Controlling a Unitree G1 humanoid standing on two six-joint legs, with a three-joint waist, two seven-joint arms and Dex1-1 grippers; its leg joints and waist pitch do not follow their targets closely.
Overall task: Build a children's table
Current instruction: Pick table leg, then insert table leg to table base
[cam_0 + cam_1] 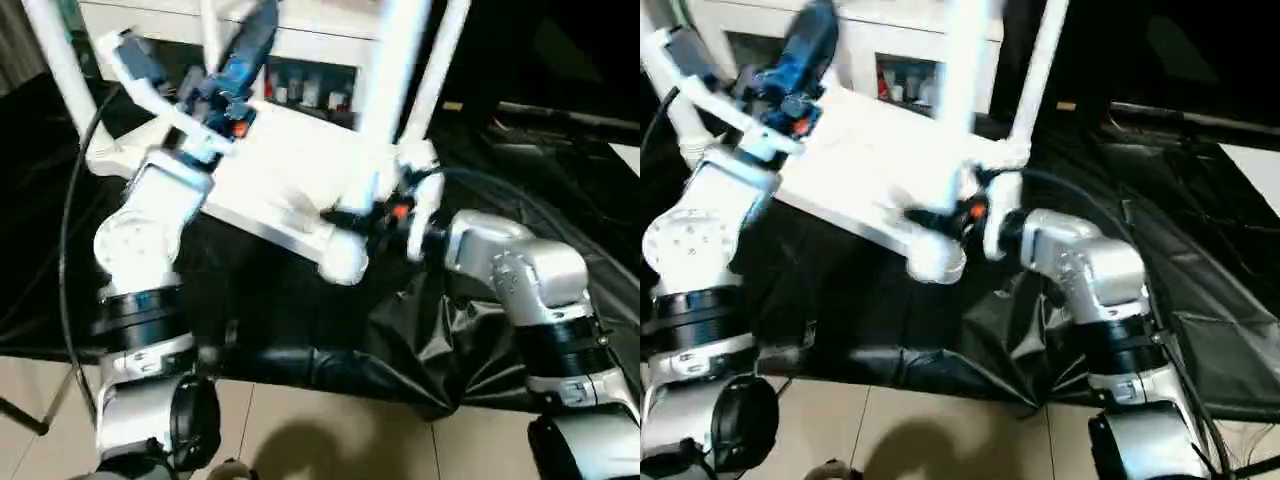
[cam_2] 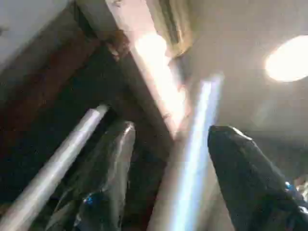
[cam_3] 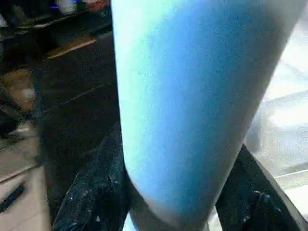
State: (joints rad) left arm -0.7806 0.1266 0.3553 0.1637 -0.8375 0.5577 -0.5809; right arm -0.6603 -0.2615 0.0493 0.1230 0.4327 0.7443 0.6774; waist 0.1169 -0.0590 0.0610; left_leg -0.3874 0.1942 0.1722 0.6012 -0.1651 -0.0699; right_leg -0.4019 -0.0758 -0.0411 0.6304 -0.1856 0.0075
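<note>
The children's table lies upside down on the black sheet, its white tabletop (image 1: 285, 165) underside up and its white legs rising from the corners. My right gripper (image 1: 385, 208) is shut on the near-right leg (image 1: 395, 80) just above its round corner socket (image 1: 345, 258). In the right wrist view that thick leg (image 3: 192, 96) sits tight between both black fingers. My left gripper (image 1: 232, 60) is raised over the far-left part of the tabletop, pointing up. Its fingers (image 2: 250, 183) stand apart with nothing between them.
The black-sheeted work table (image 1: 300, 310) carries everything, and its sheet is crumpled at the near edge (image 1: 420, 360). A white cabinet with open compartments (image 1: 310, 85) stands close behind. A black cable (image 1: 68, 210) hangs by my left arm. Pale floor tiles (image 1: 330, 440) lie below.
</note>
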